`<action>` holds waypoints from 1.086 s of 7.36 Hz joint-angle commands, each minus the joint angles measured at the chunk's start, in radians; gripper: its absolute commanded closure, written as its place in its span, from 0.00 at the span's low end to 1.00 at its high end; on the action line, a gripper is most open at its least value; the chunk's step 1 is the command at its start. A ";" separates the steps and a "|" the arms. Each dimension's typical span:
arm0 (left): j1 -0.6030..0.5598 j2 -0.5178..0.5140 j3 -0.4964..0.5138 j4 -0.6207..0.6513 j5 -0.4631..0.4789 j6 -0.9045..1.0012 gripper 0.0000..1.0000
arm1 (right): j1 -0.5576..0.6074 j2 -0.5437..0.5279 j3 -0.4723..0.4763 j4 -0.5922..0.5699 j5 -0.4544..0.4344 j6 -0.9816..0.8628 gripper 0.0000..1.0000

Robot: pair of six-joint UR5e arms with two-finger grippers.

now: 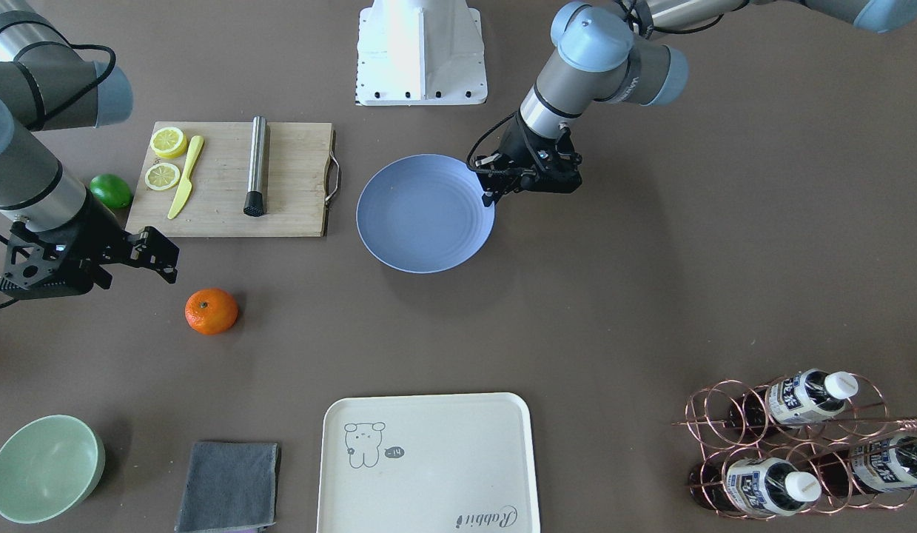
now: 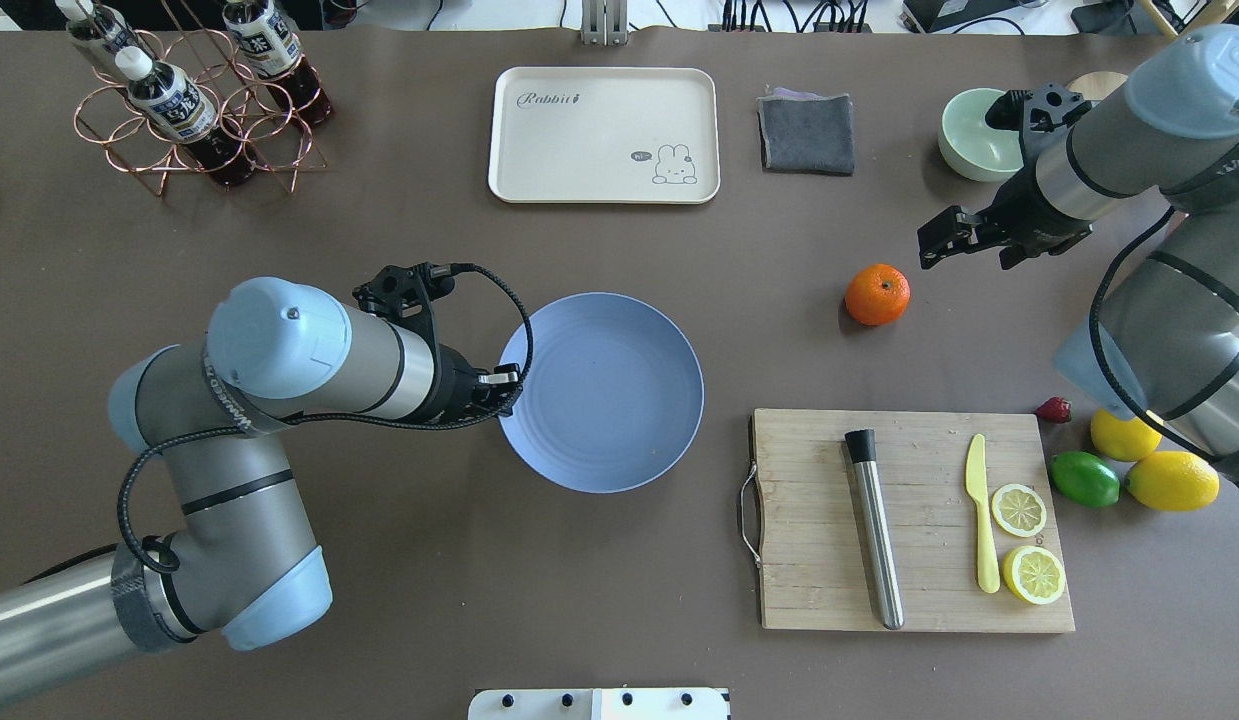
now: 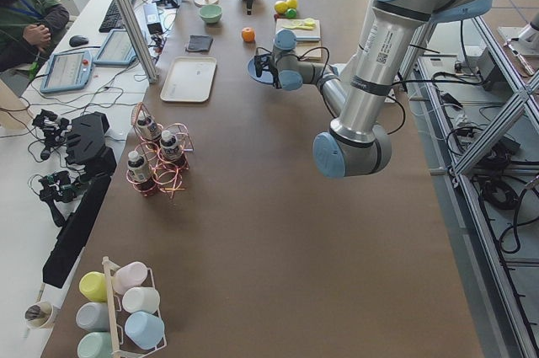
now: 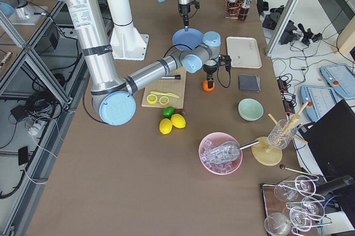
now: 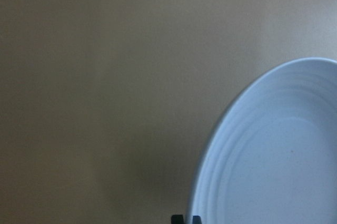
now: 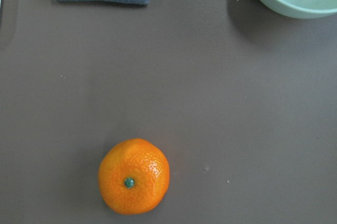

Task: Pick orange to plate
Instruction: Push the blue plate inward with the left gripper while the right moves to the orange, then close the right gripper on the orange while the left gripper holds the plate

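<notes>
The orange (image 1: 211, 311) sits alone on the brown table, also seen in the overhead view (image 2: 877, 294) and low in the right wrist view (image 6: 134, 176), stem dot up. My right gripper (image 1: 162, 255) hovers open just beside and above the orange (image 2: 937, 240), not touching it. The light-blue plate (image 1: 425, 213) is held up above the table's middle (image 2: 601, 392) with nothing on it. My left gripper (image 2: 509, 385) hangs over the plate's rim on my left side, its fingers shut on the rim; the left wrist view shows that rim (image 5: 221, 145).
A wooden cutting board (image 2: 819, 580) holds a metal rod (image 2: 874, 530), a yellow knife (image 2: 982, 520) and lemon halves (image 2: 1019, 510). A lime (image 2: 1084, 478) and lemons (image 2: 1169, 480) lie beside it. Farther off stand a green bowl (image 2: 964, 150), grey cloth (image 2: 806, 132), cream tray (image 2: 604, 135) and bottle rack (image 2: 194, 110).
</notes>
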 commanded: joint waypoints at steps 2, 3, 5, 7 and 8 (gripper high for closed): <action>0.029 -0.025 0.051 -0.003 0.046 -0.007 1.00 | -0.056 0.008 -0.062 0.068 -0.019 0.056 0.00; 0.027 -0.025 0.051 -0.004 0.045 -0.007 1.00 | -0.084 0.010 -0.063 0.068 -0.033 0.090 0.00; 0.027 -0.019 0.052 -0.004 0.043 -0.001 1.00 | -0.093 0.010 -0.063 0.067 -0.044 0.101 0.00; 0.041 -0.024 0.078 -0.007 0.046 -0.001 0.52 | -0.095 0.016 -0.069 0.068 -0.044 0.110 0.00; 0.042 -0.018 0.084 -0.032 0.049 -0.002 0.03 | -0.095 0.036 -0.085 0.067 -0.045 0.110 0.00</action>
